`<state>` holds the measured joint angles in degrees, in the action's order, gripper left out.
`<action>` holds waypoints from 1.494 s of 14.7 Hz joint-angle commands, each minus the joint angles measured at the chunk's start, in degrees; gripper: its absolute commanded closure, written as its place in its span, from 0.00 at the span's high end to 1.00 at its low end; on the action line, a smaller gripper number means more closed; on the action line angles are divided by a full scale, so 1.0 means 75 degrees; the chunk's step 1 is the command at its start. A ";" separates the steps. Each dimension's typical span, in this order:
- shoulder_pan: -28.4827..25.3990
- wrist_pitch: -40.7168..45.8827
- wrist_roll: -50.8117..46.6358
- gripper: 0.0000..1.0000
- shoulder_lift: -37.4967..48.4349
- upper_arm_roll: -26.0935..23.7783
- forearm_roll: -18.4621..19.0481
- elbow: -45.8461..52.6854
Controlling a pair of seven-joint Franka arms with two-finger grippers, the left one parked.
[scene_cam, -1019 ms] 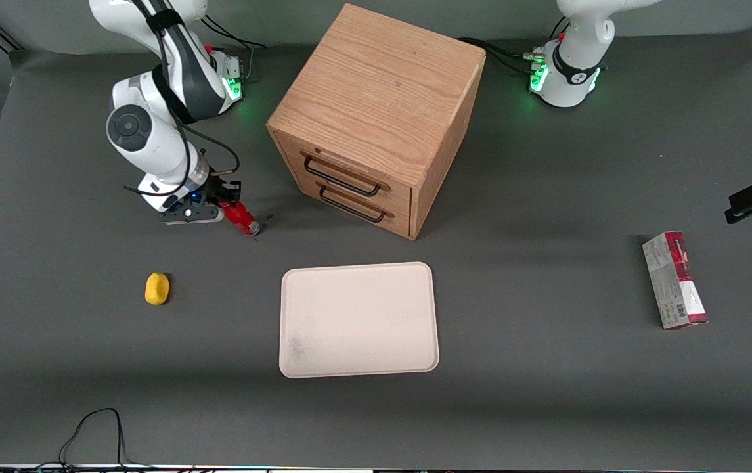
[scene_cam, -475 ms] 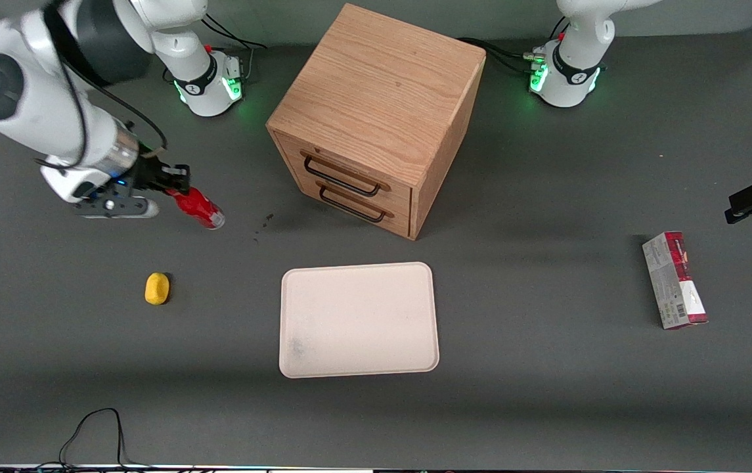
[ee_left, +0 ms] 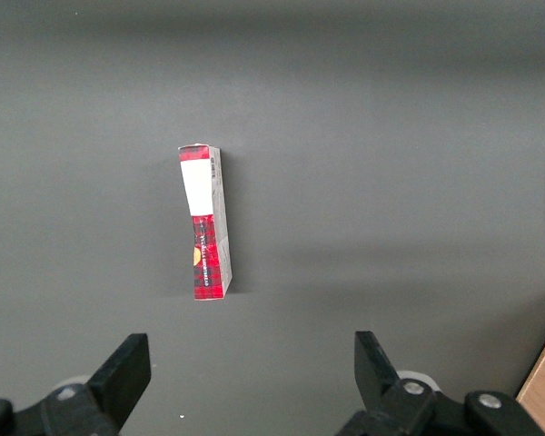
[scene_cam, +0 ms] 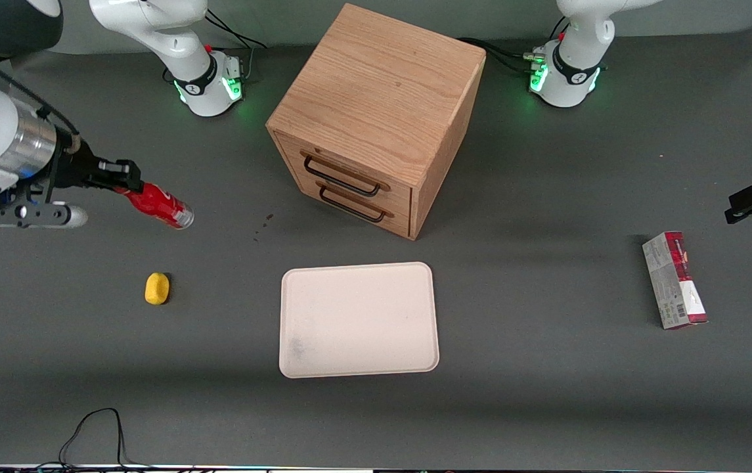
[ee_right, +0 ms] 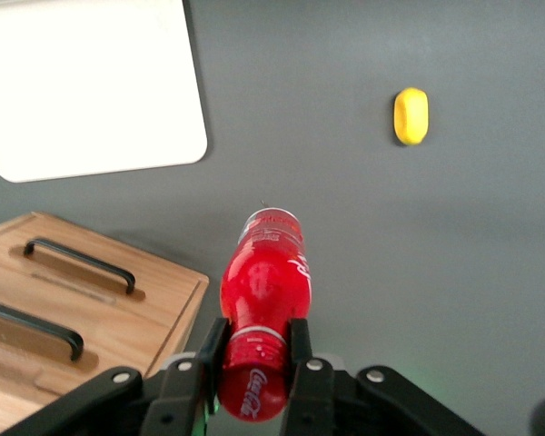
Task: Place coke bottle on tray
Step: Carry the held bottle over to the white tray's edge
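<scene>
the claw (scene_cam: 127, 186) is hanging high over the working arm's end of the tabletop (scene_cam: 546, 368), its fingers (ee_right: 300, 341) clamping the neck of the bottle (scene_cam: 157, 205) just below the cap. the bottle is riding in the air, tilted with its clear base pointing toward the drawer cabinet (scene_cam: 376, 118), apparently because it is being held by the neck. it is well apart from the tray (scene_cam: 358, 320), which is lying bare in front of the cabinet. the yellow lump (scene_cam: 157, 288) is sitting on the tabletop nearer the camera, clear of a straight path to the tray.
</scene>
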<state>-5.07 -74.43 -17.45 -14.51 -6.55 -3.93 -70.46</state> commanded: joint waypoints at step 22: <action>-0.1598 -0.3739 -0.3907 0.00 -0.4662 -0.0064 0.1192 0.2410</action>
<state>-16.44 -101.92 -44.46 -47.96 -7.12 3.87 -55.37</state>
